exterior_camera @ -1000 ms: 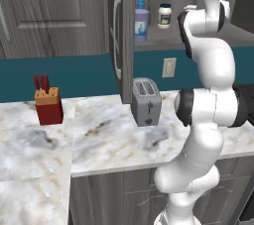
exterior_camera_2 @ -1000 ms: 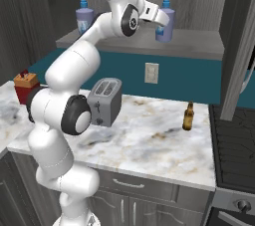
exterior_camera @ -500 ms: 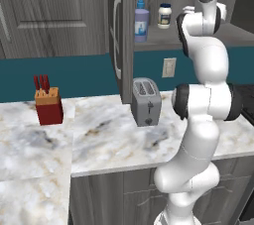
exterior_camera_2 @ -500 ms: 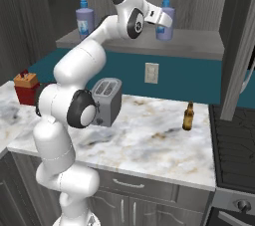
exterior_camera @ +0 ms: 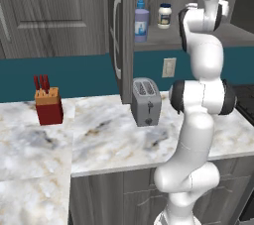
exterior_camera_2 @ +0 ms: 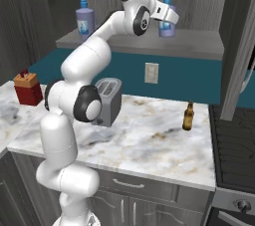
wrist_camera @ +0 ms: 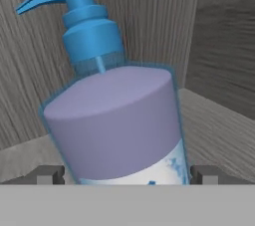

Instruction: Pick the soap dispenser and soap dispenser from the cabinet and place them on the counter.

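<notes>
1. The right soap dispenser (wrist_camera: 119, 120) stands upright on the cabinet (exterior_camera_2: 149, 41) shelf, between the gripper's (wrist_camera: 124, 175) wide-apart jaws, not clamped.
2. The left soap dispenser (exterior_camera_2: 85, 18) stands well apart on the same shelf, with a small white jar (exterior_camera: 164, 16) near it.
3. On the counter (exterior_camera_2: 149, 140) below stand a toaster (exterior_camera_2: 110, 101), a brown bottle (exterior_camera_2: 188, 116) and a red knife block (exterior_camera: 48, 104).
4. The open cabinet door (exterior_camera: 119, 26) stands beside the left dispenser.

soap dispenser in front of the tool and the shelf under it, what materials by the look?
Soap dispenser: likely plastic; smooth matte lavender body, glossier blue pump, printed blue-white label. Shelf: looks like grey wood or laminate, matte, with streaky grain lines; which one the render leaves open.
</notes>
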